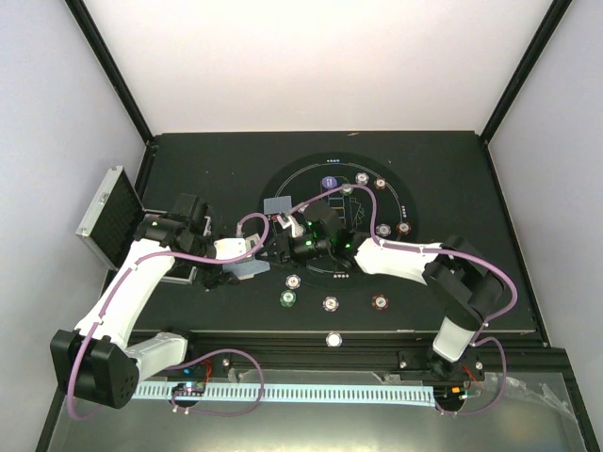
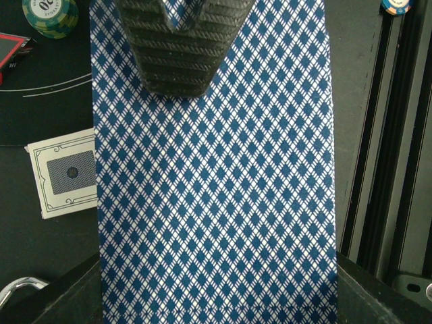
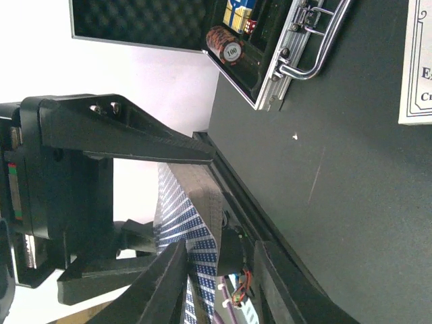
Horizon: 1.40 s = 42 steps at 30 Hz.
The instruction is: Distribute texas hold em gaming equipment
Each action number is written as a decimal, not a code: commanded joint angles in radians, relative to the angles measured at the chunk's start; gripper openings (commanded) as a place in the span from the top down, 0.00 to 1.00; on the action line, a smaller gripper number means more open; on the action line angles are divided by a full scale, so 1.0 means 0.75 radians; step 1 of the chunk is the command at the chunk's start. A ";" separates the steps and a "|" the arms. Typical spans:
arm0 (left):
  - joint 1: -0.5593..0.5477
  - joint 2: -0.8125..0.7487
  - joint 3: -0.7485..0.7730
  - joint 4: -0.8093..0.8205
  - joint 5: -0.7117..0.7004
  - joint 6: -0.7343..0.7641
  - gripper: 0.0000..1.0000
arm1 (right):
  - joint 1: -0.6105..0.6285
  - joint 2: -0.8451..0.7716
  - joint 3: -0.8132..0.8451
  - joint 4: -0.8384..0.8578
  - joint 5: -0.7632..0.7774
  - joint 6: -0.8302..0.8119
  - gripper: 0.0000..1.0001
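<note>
One thin stack of cards (image 2: 216, 202), smooth with a blue diamond-check back, sits clamped in the left end effector (image 1: 236, 270) above the dark matte surface (image 1: 452, 179). The right end effector (image 3: 217, 287) stands parted around its edge. Dealing seems underway, so next it must pinch off one card cleanly.

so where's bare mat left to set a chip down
Bare mat: the far strip behind the circle, the far-left corner between case and circle, and the stretch right of the right-hand chip pair. Crowded: the centre, where left hand and right hand meet at a card, and the near chip row.
</note>
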 commanded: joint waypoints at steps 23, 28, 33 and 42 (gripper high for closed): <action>0.004 0.005 0.051 0.002 0.040 0.025 0.98 | -0.022 -0.183 -0.060 -0.115 0.050 -0.068 0.97; 0.004 0.005 0.050 0.003 0.034 0.024 0.98 | -0.041 -0.200 -0.102 -0.055 0.026 -0.024 0.99; 0.004 0.004 0.051 0.001 0.029 0.022 0.99 | -0.119 -0.240 -0.150 0.000 -0.026 0.010 0.99; 0.004 0.010 0.052 0.007 0.019 0.019 0.98 | -0.414 -0.338 -0.194 -0.025 -0.156 -0.006 0.99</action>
